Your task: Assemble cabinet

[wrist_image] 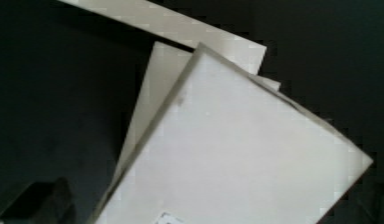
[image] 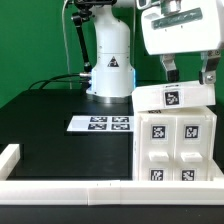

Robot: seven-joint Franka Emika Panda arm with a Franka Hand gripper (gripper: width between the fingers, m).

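In the exterior view, the cabinet (image: 176,150) stands on the black tabletop (image: 55,140) at that view's right, close to the low white wall (image: 60,187) along the front edge. Its tagged side faces the camera. A tagged white block (image: 175,96) lies across its top, slightly tilted and not sitting square. We judge it to be resting there loosely, waiting to be lined up and seated.

The end effector (image: 188,76) hangs right over this block, fingers spread wide, one near its middle and one near its right end. They look placed to close across the block. We cannot tell whether they touch it, but nothing is clamped. The marker board (image: 100,123) lies flat, well apart, near the arm's base (image: 110,60).

In the wrist view, pale flat faces fill most of the picture at a slant, stacked one over another against the dark tabletop. We take the broadest to be the block (wrist_image: 242,150), with the cabinet's edges showing beside it. The slant suggests the wrist needs to align before it closes. The fingers are not clearly visible here.
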